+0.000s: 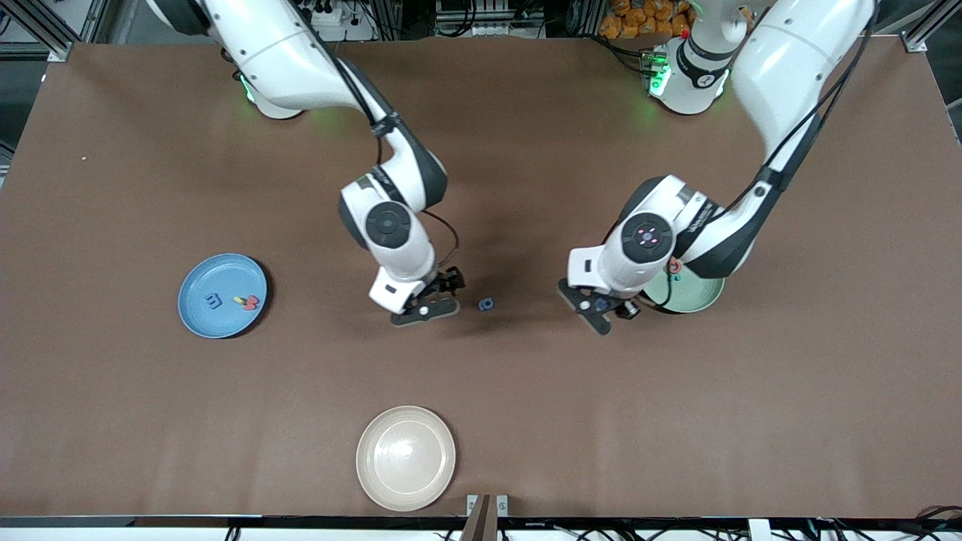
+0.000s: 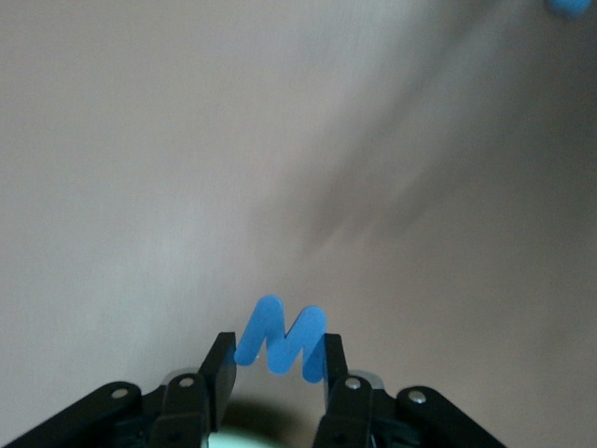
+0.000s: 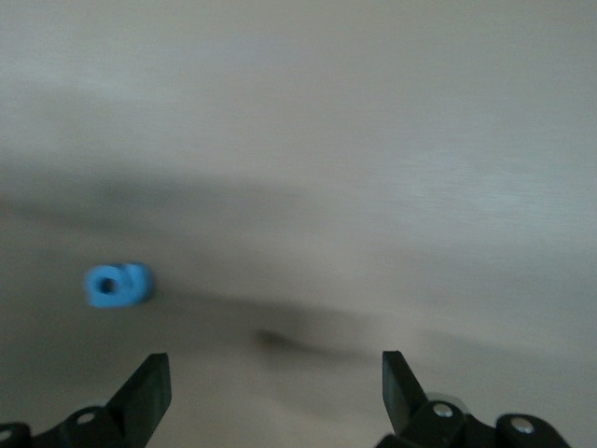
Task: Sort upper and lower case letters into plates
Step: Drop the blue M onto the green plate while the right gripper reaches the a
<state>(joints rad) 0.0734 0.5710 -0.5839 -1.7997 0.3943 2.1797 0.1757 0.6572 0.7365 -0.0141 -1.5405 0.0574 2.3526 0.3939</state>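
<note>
L gripper (image 1: 599, 306) is up over bare tabletop just beside the mint green plate (image 1: 695, 297), fingers (image 2: 220, 366) pinched on a blue M (image 2: 283, 338). The M stands upright between the pads, strokes pointing away from the wrist; it's an upper case letter.

R gripper (image 1: 430, 304) is low over the table mid-scene, jaws spread wide w/ nothing in them. A small blue letter (image 1: 486, 303) lies flat on the brown table (image 1: 150, 421) just beside it, at roughly 3 o'clock from the R gripper in the front view, betw. the two grippers. R is clearly nearer to it than L.

Blue plate (image 1: 197, 300), toward the R arm's end, already holds a blue letter (image 1: 213, 301) plus a yellow/red pair (image 1: 247, 301). Mint plate is mostly hidden under the L arm; a red ring-shaped piece (image 1: 674, 266) shows near its middle.

Cream plate (image 1: 406, 458) sits at 6 o'clock, nearest the camera.
</note>
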